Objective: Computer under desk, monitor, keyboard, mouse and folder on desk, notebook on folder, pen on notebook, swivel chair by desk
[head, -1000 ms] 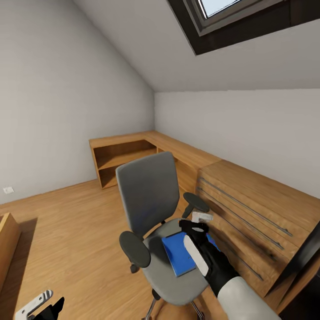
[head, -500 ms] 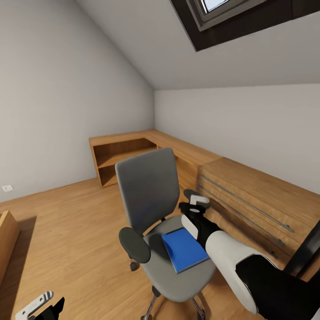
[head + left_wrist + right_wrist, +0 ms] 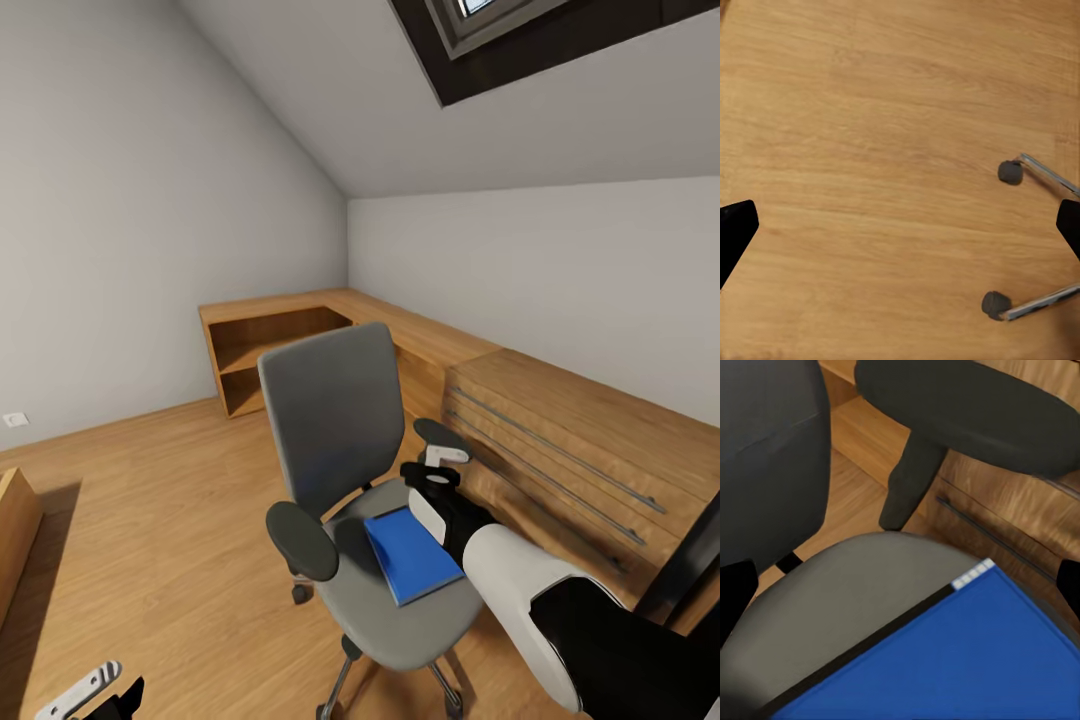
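The bedroom (image 3: 150,200) is an attic room with sloped pale-grey walls, a dark-framed skylight (image 3: 520,40) overhead and a light wood floor (image 3: 150,520). Along the far wall runs a light-wood open shelf unit (image 3: 270,350), and beside it, at the right, stands a light-wood chest of drawers (image 3: 570,450) with long bar handles.

The swivel chair (image 3: 335,420) stands on the floor just in front of that chest, its tall grey back upright and its black padded armrests to either side of the seat. Two of its chrome legs with grey casters (image 3: 1009,171) show in the left wrist view over bare floorboards.

The folder (image 3: 410,553), flat and bright blue, lies on the chair's grey seat, towards the side nearer the chest. In the right wrist view its corner with the thin white page edge (image 3: 971,577) rests on the seat cushion, with the armrest post rising behind it.

The right gripper (image 3: 437,470) hovers over the far edge of the folder, near the chair's armrest on that side; its dark fingertips (image 3: 735,592) sit wide apart at both edges of the wrist view, with nothing between them. The left gripper (image 3: 85,695) hangs low above the floor, well apart from the chair, its fingers likewise spread wide with nothing held.
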`<state>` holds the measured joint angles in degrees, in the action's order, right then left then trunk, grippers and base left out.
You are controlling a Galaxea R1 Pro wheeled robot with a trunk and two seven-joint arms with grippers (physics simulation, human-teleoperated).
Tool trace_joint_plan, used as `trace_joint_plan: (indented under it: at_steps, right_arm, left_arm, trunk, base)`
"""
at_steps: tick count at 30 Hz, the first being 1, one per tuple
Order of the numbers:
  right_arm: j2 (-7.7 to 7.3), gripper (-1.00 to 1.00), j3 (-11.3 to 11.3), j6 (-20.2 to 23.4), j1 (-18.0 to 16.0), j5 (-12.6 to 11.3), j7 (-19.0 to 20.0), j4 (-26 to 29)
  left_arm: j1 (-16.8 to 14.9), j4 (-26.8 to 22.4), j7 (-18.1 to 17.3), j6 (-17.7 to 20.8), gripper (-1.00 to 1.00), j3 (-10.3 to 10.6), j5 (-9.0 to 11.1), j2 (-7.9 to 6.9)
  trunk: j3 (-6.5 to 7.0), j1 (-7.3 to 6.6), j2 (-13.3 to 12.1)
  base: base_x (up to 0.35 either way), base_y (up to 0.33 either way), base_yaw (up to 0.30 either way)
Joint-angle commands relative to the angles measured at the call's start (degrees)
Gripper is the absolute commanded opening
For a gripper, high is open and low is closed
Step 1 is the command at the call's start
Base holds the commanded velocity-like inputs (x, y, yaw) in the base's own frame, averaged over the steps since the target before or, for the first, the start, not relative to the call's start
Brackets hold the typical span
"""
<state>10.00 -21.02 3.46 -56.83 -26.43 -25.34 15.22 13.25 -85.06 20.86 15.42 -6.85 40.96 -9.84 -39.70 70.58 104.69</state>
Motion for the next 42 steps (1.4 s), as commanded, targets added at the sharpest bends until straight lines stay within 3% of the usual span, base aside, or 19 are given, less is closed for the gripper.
trace_joint_plan:
  at_steps: [1, 9, 18, 32, 42]
  right_arm:
    - [0.0, 1.0, -0.4, 0.4, 0.0, -0.1, -0.4, 0.0]
    - [0.0, 1.0, -0.3, 0.3, 0.0, 0.0, -0.3, 0.0]
    - [0.0, 1.0, -0.5, 0.3, 0.2, 0.0, -0.2, 0.0]
    - [0.0, 1.0, -0.6, 1.6, 0.3, 0.1, -0.2, 0.0]
    - [0.0, 1.0, -0.7, 2.5, 0.3, 0.1, 2.0, 0.0]
  left_arm:
    - [0.0, -0.1, 0.3, 0.2, 1.0, 0.0, 0.3, -0.02]
    - [0.0, 0.0, 0.4, 0.1, 1.0, 0.0, -0.4, 0.29]
    - [0.0, 0.0, 0.4, 0.1, 1.0, 0.0, -0.7, 1.73]
    - [0.0, 0.0, 0.4, 0.1, 1.0, 0.0, -0.7, 1.93]
    - [0.0, 2.2, 0.2, 0.1, 1.0, -0.2, -0.7, 1.73]
  trunk:
    - [-0.23, 0.23, 0.4]
    - [-1.67, 1.98, 3.7]
    - [-3.28, 3.96, 7.3]
    - [-5.8, 7.03, 12.9]
    - [-5.8, 7.03, 12.9]
  base:
    - [0.0, 0.0, 0.0]
    - [0.0, 0.0, 0.0]
    - [0.0, 0.0, 0.0]
    - [0.0, 0.0, 0.0]
    - [0.0, 0.0, 0.0]
